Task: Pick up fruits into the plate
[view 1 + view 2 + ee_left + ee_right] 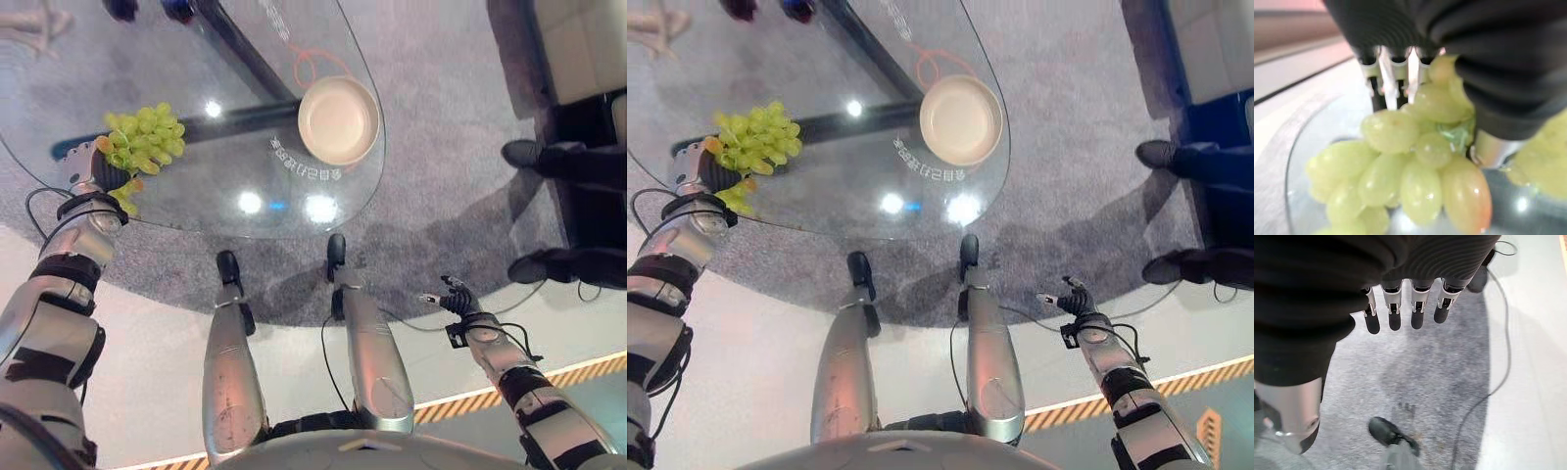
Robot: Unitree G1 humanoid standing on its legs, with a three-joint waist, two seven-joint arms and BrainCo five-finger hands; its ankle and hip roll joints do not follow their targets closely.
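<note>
A bunch of green grapes (145, 137) is held above the left edge of the glass table (245, 201). My left hand (93, 176) is shut on the bunch from the near side. In the left wrist view its fingers (1386, 78) and thumb curl round the grapes (1410, 166). The empty cream plate (339, 119) rests on the glass near the table's right edge, well apart from the grapes. My right hand (453, 297) is held up beside the table on the right, over the grey carpet. Its fingers (1403, 308) are straight and hold nothing.
A person's black shoes (524, 154) (537, 266) stand on the carpet to the right of the table, by dark furniture (588, 59). The table's dark leg (245, 59) shows through the glass. A striped floor line (578, 372) runs at the lower right.
</note>
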